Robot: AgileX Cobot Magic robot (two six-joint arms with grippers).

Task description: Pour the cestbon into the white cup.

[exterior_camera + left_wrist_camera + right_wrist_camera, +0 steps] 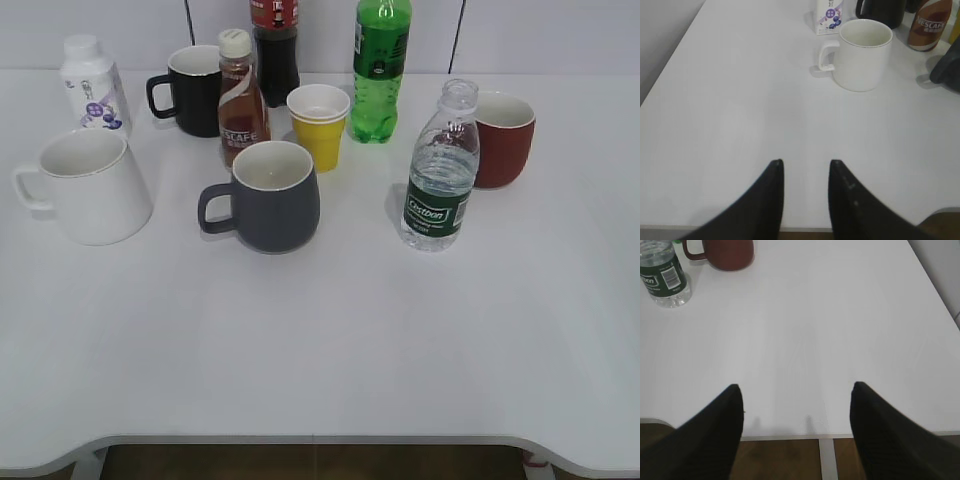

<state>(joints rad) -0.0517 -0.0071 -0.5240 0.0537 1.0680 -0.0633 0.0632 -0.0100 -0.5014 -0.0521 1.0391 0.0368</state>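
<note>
The cestbon [440, 172], a small clear ribbed bottle with a dark green label and no cap, stands upright right of centre on the white table; it also shows at the top left of the right wrist view [662, 274]. The white cup [88, 186], a large mug with its handle to the left, stands at the left; it shows in the left wrist view [862, 54]. My left gripper [806, 163] is open and empty over the front left table edge. My right gripper [796, 387] is wide open and empty over the front right edge. Neither gripper shows in the exterior view.
A grey mug [268, 196] stands mid-table. Behind it are a brown Nescafe bottle [241, 100], a yellow paper cup [319, 125], a black mug [192, 90], a dark bottle [275, 50], a bright green bottle [379, 70], a red mug [503, 138] and a small white bottle [93, 85].
</note>
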